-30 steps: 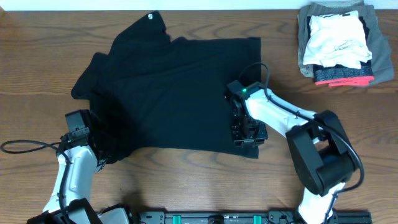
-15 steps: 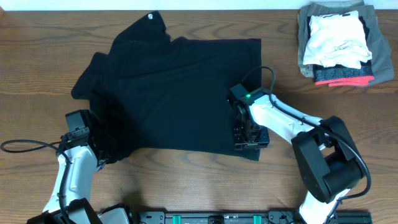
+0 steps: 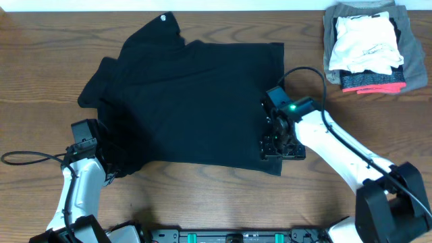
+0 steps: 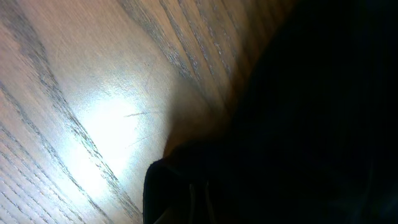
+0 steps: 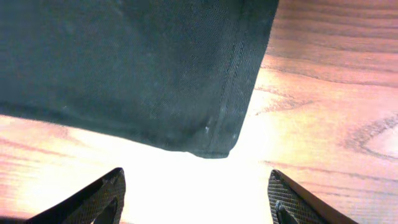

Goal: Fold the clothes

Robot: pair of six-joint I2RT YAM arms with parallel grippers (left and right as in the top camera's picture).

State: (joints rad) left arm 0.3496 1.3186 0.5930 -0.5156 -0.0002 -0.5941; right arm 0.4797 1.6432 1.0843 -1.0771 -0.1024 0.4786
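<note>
The clothes [image 3: 189,101], a black T-shirt with a small white round logo [image 3: 164,17] at its far edge, lie spread over the middle of the wooden table [image 3: 40,67]. My left gripper [image 3: 109,170] is at the shirt's near left corner, shut on bunched fabric. In the left wrist view the dark cloth [image 4: 298,112] covers the left gripper [image 4: 205,199]. My right gripper [image 3: 278,147] hovers at the shirt's near right corner. In the right wrist view the right gripper [image 5: 195,177] stands open and empty, with the shirt's hemmed corner [image 5: 211,146] lying on the table just ahead of its fingertips.
A stack of folded white, grey and red-striped garments [image 3: 368,47] sits at the far right corner. A black cable [image 3: 27,158] loops on the table beside the left arm. Bare wood [image 3: 337,108] lies right of the shirt.
My right gripper opened wider and rose above the shirt's near right corner. The corner now lies flat. The left arm has not moved.
</note>
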